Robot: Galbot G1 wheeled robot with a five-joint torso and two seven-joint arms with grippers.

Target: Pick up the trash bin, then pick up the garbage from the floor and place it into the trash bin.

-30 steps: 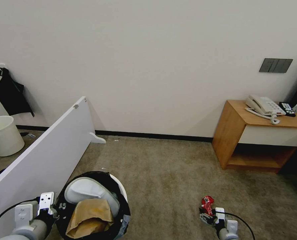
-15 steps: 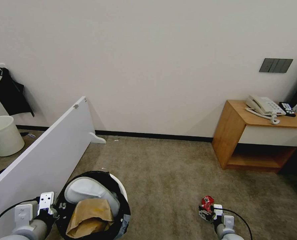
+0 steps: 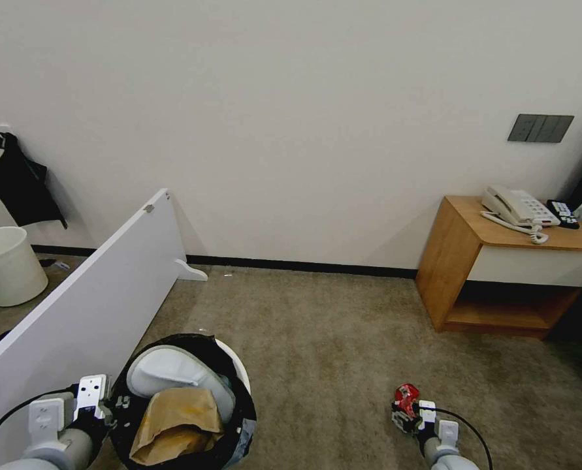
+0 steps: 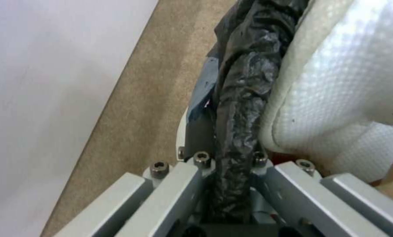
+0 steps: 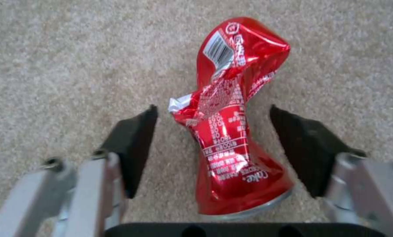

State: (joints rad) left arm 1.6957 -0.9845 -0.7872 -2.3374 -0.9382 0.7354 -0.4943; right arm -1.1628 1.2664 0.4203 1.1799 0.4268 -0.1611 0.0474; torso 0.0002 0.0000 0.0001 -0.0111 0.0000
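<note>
The crushed red can [image 5: 234, 115] lies between the right gripper's [image 5: 214, 144] spread fingers; closing at its pinched waist should hold best, while the left gripper [image 4: 229, 184] clamps the trash bin [image 3: 238, 372] rim.

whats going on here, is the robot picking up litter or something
Yes, it is clearing litter off a carpeted floor. The left end effector is clamped on the black-bagged rim of the trash bin, which already holds a white slipper and a brown paper bag. The right end effector is down at the carpet, its fingers open on either side of a crushed red can that lies on the floor, not yet gripped.
</note>
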